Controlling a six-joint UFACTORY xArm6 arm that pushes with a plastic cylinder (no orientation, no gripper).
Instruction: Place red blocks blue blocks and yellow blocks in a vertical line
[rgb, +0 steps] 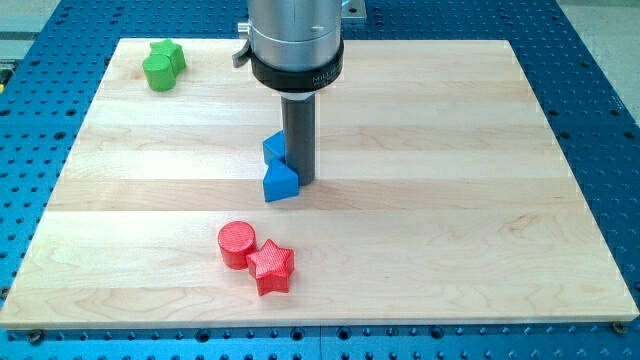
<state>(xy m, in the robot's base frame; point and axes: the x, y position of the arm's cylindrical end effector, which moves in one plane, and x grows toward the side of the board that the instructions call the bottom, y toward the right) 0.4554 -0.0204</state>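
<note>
My tip (303, 180) touching blue triangle block (280, 183), w/ blue block (274, 148) just behind.

One camera looks down at a slant from the near edge — the whole wooden board (420, 210) fills it.

Two green blocks (163, 65) sit touching at the wooden board's (450, 250) top-left corner.

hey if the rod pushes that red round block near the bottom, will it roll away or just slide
The red round block stands on a flat face, so it should slide, not roll. It touches the red star block, so a push toward that would likely shift both. My tip is up by the blue blocks.
</note>
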